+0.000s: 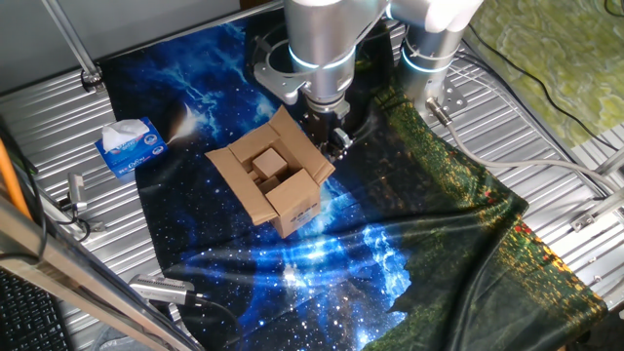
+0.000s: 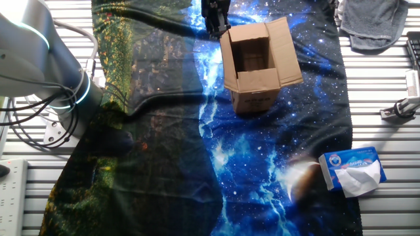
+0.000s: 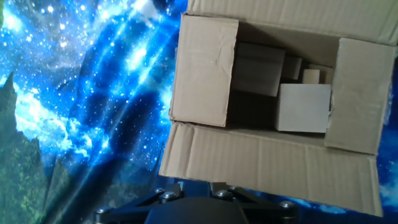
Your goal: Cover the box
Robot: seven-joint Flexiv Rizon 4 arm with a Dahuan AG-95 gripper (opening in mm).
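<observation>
The box (image 1: 278, 195) is a small brown cardboard carton standing on the starry blue cloth (image 1: 195, 97), with its top flaps standing open. It also shows in the other fixed view (image 2: 252, 82) and fills the right part of the hand view (image 3: 261, 165). Pale blocks (image 3: 303, 107) lie inside it. My gripper (image 1: 336, 139) hangs just behind the box's far side, close to the outspread flap (image 3: 267, 168) on that side. It looks narrow and shut, with nothing in it, in the other fixed view (image 2: 216, 26). Its fingertips are at the edge of that flap in the hand view.
A blue-and-white tissue box (image 1: 132, 146) lies at the cloth's left edge, seen also in the other fixed view (image 2: 351, 170). A grey rag (image 2: 374, 23) lies on the slatted metal table (image 1: 58, 127). The robot's base (image 1: 429, 58) and cables stand behind the box.
</observation>
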